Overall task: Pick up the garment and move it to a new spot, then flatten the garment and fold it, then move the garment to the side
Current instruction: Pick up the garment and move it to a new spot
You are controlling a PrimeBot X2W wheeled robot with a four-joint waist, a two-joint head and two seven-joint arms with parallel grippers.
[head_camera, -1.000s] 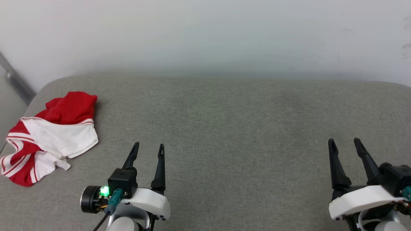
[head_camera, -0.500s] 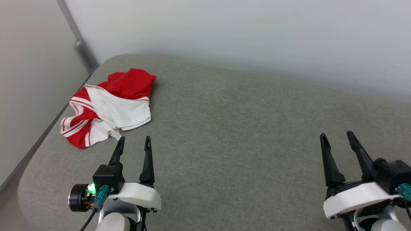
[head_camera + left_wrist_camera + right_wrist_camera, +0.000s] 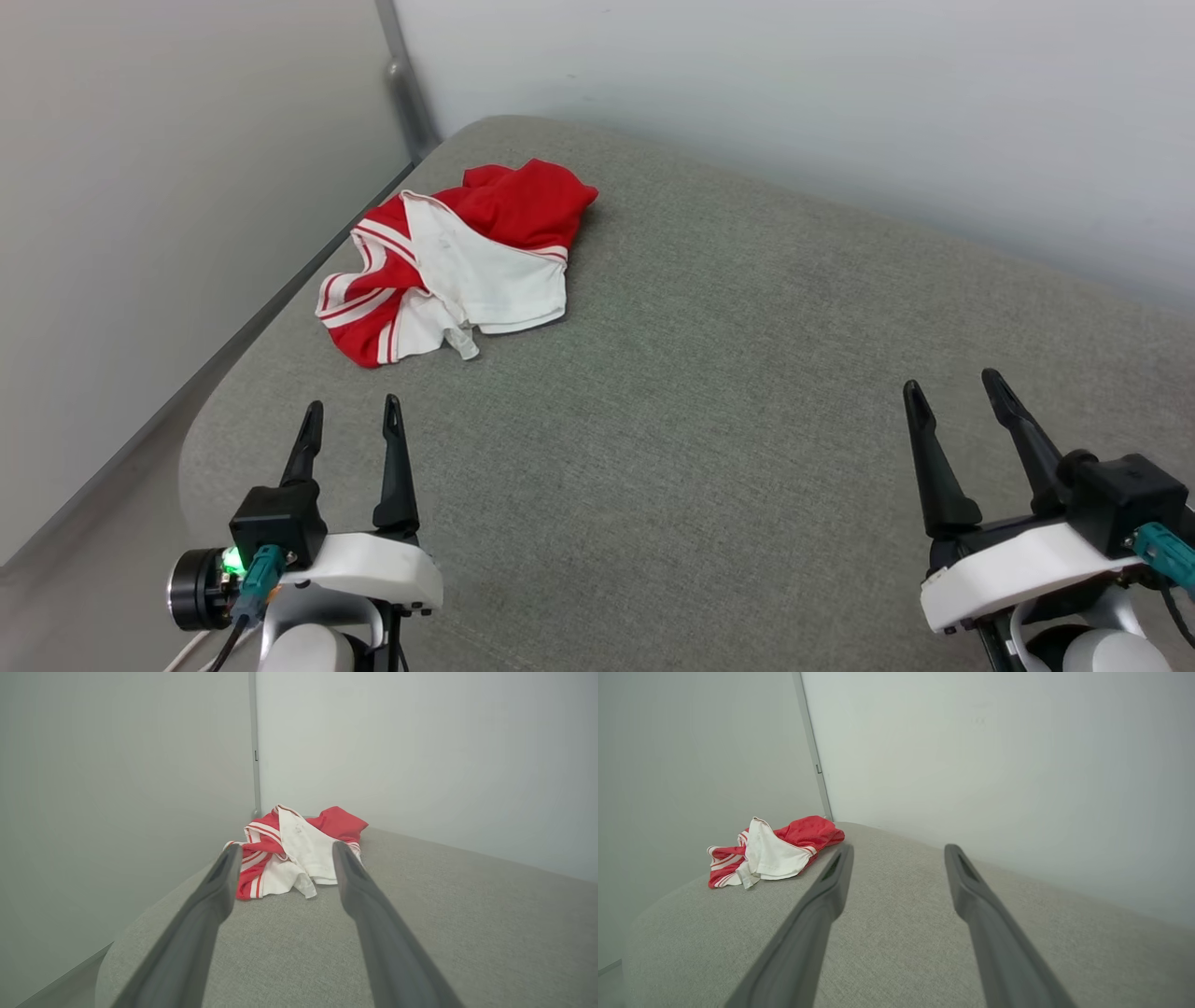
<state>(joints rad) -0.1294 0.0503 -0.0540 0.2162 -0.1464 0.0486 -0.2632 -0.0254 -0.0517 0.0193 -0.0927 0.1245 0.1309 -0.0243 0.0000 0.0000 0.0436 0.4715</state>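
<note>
While crumpled — soft red-and-white — the garment (image 3: 457, 261) lies on woven grey upholstery (image 3: 709, 392).

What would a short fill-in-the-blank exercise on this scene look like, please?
1. The crumpled garment lies on the grey fabric surface, touching ____ of the two grippers.
2. The garment is red and ____.
3. The left gripper and the right gripper both stand ____, holding nothing.
4. The gripper nearer the garment is the ____ one.
Missing words: neither; white; open; left.
</note>
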